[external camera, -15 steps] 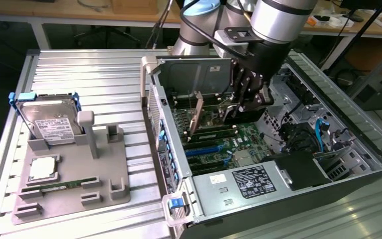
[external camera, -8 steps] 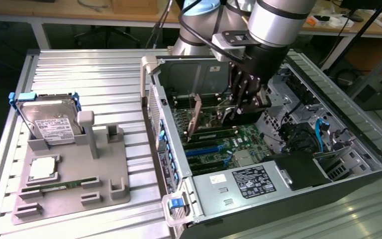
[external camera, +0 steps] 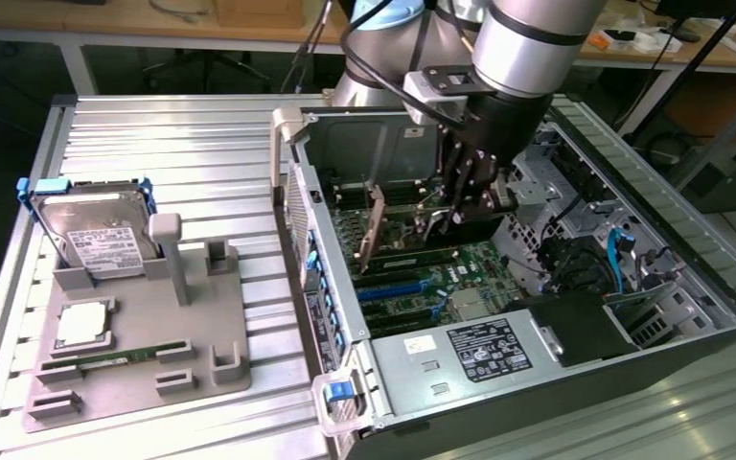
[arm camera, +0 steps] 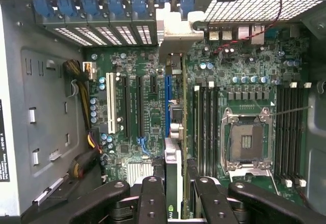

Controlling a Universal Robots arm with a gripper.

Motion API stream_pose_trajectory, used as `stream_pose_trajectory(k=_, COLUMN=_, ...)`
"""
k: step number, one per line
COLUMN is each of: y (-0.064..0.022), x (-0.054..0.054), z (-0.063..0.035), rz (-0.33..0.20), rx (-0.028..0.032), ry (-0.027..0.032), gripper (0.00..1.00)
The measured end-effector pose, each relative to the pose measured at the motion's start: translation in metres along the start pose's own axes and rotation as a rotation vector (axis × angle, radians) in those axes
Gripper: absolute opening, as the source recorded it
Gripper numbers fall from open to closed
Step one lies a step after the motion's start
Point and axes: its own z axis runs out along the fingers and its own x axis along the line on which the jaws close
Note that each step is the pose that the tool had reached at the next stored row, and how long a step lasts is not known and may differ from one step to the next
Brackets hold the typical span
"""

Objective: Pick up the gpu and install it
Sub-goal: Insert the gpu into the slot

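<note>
One arm reaches straight down into the open case (external camera: 675, 316), jaws clamped on the gpu (arm camera: 174, 132) standing edge-on over the motherboard (arm camera: 244, 76).

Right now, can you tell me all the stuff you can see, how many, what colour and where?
computer case: one, black and silver, lying open at the exterior view's right
motherboard: one, green, inside the case
gpu: one, dark card with a silvery bracket, standing on edge over the board's slots, between the claw's fingers
power supply: one, silver, at the case's near corner
grey holder: one, on the metal table at the exterior view's left
hard drive: one, silver in a blue frame, leaning in the holder
memory stick: one, green, lying in the holder
arm: one, silver, reaching into the case
claw: one, black, gripping the gpu
</note>
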Motion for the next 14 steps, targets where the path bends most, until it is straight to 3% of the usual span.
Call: stream_pose_trajectory(k=14, y=0.0036, x=0.0, z=0.01, rz=0.0, rx=0.0004, ry=0.0016, gripper=0.27)
